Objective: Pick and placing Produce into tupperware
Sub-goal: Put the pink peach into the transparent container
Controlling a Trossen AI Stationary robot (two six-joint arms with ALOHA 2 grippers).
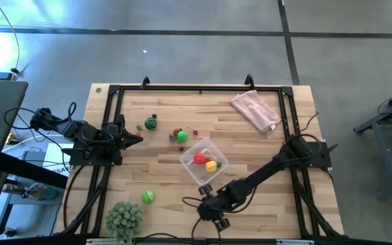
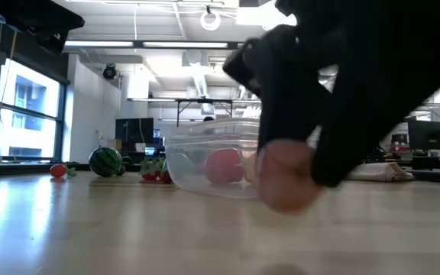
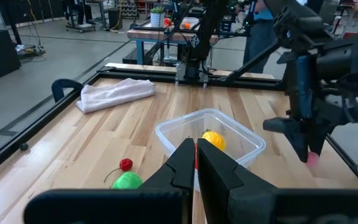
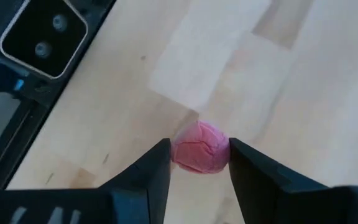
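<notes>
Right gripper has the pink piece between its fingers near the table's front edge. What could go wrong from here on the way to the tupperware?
1. The pink piece is round and held only at its sides by the right gripper; it may slip out during the lift.
2. The tupperware is light and already holds a red and a yellow piece; a low approach could bump its wall and shift it.
3. Dropped near the front edge, the piece could roll off the table.

The right arm stretches low across the table (image 1: 250, 143), its right gripper (image 4: 199, 163) near the front edge, fingers closed on a small pink ball (image 4: 199, 154). The left arm waits at the table's left edge, left gripper (image 3: 196, 163) closed.
</notes>
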